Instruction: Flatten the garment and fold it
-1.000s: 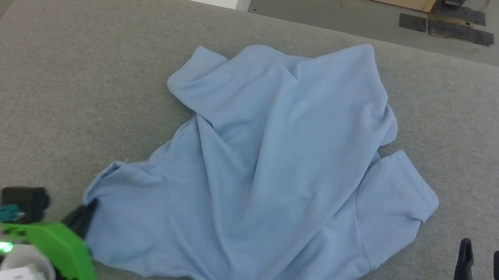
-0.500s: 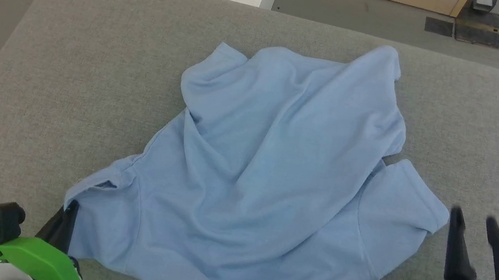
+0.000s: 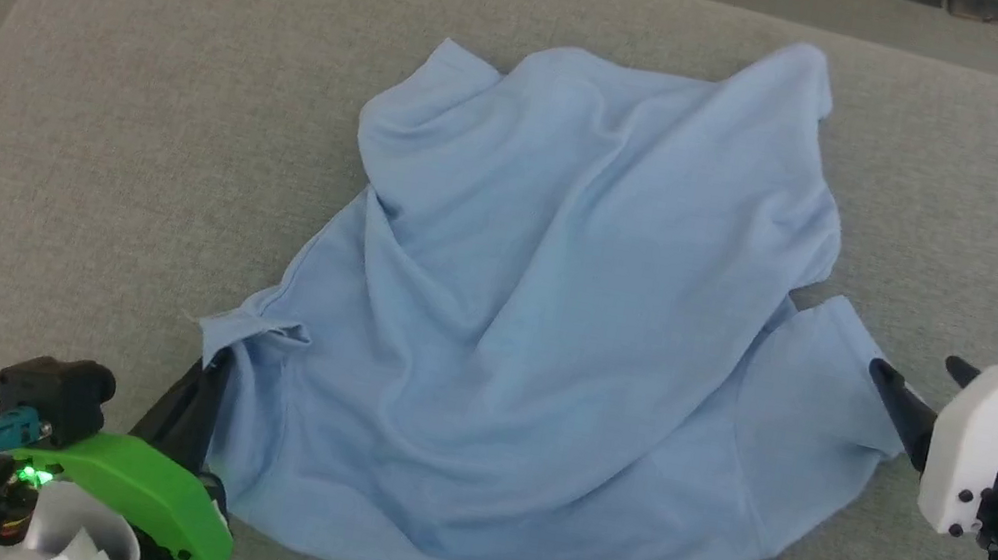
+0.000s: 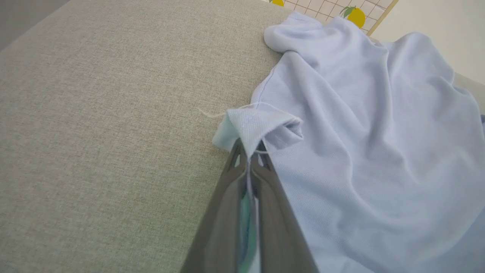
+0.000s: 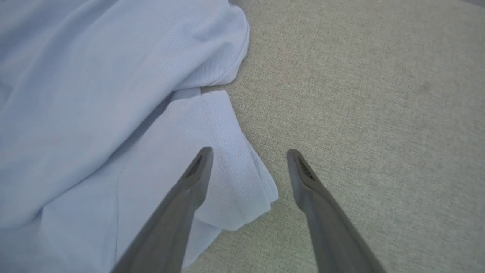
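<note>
left gripper (image 3: 207, 378): bright green shell, dark screw holes, lit green lamp, black camera block, teal plug | right gripper (image 3: 912, 367): white shell, dark screw holes, black camera block, teal plug | fingers (image 5: 189, 189): long, dark grey, tapered

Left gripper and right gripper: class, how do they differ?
The left gripper is shut on a corner of the garment; the right gripper is open, empty. The left gripper has a green casing, the right gripper a white casing. Both sit at the garment's edge.
</note>
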Controlling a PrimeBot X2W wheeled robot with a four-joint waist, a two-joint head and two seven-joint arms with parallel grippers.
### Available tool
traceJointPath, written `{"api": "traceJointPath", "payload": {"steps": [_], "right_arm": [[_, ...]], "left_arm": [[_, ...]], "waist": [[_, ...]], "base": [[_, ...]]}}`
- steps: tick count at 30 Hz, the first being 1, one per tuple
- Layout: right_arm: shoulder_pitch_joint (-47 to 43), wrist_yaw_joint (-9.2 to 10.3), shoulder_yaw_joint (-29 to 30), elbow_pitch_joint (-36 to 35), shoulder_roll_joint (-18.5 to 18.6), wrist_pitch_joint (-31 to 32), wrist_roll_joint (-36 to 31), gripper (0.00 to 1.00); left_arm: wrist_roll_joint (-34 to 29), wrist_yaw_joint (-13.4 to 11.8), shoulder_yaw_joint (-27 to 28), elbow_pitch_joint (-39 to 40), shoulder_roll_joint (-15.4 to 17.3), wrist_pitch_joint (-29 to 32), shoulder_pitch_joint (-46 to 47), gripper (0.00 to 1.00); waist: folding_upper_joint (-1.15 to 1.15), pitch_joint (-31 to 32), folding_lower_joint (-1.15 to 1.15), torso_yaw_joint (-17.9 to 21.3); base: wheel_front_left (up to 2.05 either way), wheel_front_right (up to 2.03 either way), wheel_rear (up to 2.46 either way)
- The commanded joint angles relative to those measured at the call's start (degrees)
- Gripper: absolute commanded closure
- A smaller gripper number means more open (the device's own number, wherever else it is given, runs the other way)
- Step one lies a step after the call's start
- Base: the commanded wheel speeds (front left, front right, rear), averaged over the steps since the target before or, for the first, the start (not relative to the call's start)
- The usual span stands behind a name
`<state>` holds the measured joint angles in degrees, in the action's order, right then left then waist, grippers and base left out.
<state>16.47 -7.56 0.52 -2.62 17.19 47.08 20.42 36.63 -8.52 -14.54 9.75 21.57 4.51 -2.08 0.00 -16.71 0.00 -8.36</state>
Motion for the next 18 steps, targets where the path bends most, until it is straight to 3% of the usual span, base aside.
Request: {"api": "traceJointPath", "payload": {"steps": [1, 6, 12, 13, 14, 15, 16, 18], "right_arm": [[1.28, 0.08, -0.62, 0.42, 0.87, 1.12, 0.42, 0.00], [2.32, 0.08, -3.61, 3.23, 3.32, 3.04, 0.96, 0.00], [2.21, 0.08, -5.91, 7.77, 3.79, 5.31, 2.74, 0.00], [2.33, 0.08, -5.87, 8.59, 3.91, 5.42, 2.68, 0.35], [2.40, 0.08, -6.18, 9.22, 4.21, 5.49, 2.48, 0.57], [2.50, 0.08, -6.20, 9.56, 4.34, 5.18, 2.43, 0.72], [2.69, 0.08, -5.60, 10.02, 4.27, 4.20, 2.27, 1.00], [2.80, 0.08, -4.62, 10.89, 3.91, 2.32, 1.92, 1.00]], "left_arm": [[-0.41, 0.44, -0.28, -0.22, -0.34, 0.07, 0.97, 1.00], [-0.12, 1.15, -1.31, -1.24, -1.00, 0.14, 2.15, 1.00], [0.32, 1.86, -1.98, -2.26, -1.55, 0.06, 3.40, 1.00], [0.53, 1.97, -2.02, -2.48, -1.69, 0.06, 3.60, 1.00], [0.86, 2.10, -1.97, -2.69, -1.87, -0.03, 3.76, 1.00], [1.00, 2.21, -1.93, -2.90, -1.88, -0.08, 3.86, 1.00], [1.02, 2.29, -1.90, -3.23, -1.77, -0.10, 3.95, 1.00], [1.33, 2.44, -1.70, -3.75, -1.82, -0.41, 4.01, 1.00]], "waist": [[0.00, -1.16, 0.00, -1.28], [0.00, -2.53, 0.00, -3.46], [0.00, -3.60, 0.00, -5.01], [0.00, -3.67, 0.00, -5.14], [0.00, -3.69, 0.00, -5.22], [0.00, -3.69, 0.00, -5.23], [0.00, -3.60, 0.00, -5.17], [0.00, -3.05, 0.00, -4.85]], "base": [[0.00, 0.00, 0.00], [0.00, 0.00, 0.00], [0.00, 0.00, 0.00], [0.00, 0.00, 0.00], [0.00, 0.00, 0.00], [0.00, 0.00, 0.00], [0.00, 0.00, 0.00], [0.00, 0.00, 0.00]]}}
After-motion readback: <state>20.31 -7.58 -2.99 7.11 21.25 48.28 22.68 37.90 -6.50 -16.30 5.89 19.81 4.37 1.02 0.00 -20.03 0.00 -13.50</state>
